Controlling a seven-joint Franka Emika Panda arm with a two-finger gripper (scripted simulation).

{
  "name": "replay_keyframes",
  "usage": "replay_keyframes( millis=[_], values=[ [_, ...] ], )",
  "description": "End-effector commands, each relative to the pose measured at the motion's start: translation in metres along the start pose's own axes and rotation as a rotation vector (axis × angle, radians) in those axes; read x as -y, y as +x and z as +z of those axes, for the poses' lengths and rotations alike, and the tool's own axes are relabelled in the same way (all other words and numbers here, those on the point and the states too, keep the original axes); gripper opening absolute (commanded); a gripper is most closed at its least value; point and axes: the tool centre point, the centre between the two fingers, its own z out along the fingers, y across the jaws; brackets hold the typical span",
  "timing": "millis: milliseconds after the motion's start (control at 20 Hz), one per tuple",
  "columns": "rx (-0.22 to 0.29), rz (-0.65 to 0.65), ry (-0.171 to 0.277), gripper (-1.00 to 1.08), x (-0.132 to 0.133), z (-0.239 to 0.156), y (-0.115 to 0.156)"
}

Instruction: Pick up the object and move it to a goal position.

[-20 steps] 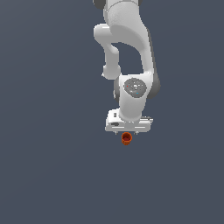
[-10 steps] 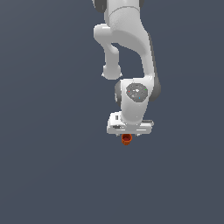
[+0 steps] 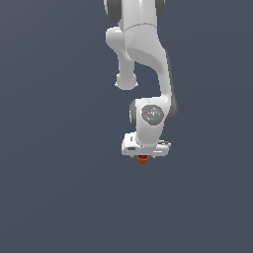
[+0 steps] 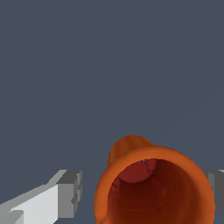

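Observation:
The object is a small orange-red cup [image 3: 143, 159] with a darker hollow centre. In the exterior view it peeks out just below the white hand of my gripper [image 3: 144, 154]. In the wrist view the cup [image 4: 153, 188] fills the space between my two fingers, its open mouth towards the camera. One grey-tipped finger [image 4: 70, 192] stands a small gap away from the cup wall. The other finger [image 4: 217, 183] is right at the cup's rim at the picture's edge. My gripper [image 4: 146, 186] straddles the cup with the jaws apart.
A plain dark grey-blue surface [image 3: 59, 197] lies all around. The white arm [image 3: 143, 59] rises above the hand in the exterior view. Nothing else shows.
My gripper has come down a little over the cup. The cup has stayed in place, and less of it shows below the hand.

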Motion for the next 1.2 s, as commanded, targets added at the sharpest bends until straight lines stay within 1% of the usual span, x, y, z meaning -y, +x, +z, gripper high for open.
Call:
replay_keyframes(
  millis=[0, 150, 200, 800, 1000, 1150],
  values=[
    [-0.002, 0.001, 0.000, 1.00, 0.000, 0.007, 0.001],
    [-0.002, 0.001, 0.000, 1.00, 0.000, 0.008, 0.002],
    [-0.002, 0.001, 0.000, -1.00, 0.000, 0.008, 0.002],
    [-0.002, 0.001, 0.000, -1.00, -0.001, 0.007, 0.001],
    [-0.002, 0.001, 0.000, -1.00, -0.010, 0.001, -0.001],
    [-0.002, 0.001, 0.000, -1.00, -0.023, -0.008, -0.004]
  ],
)
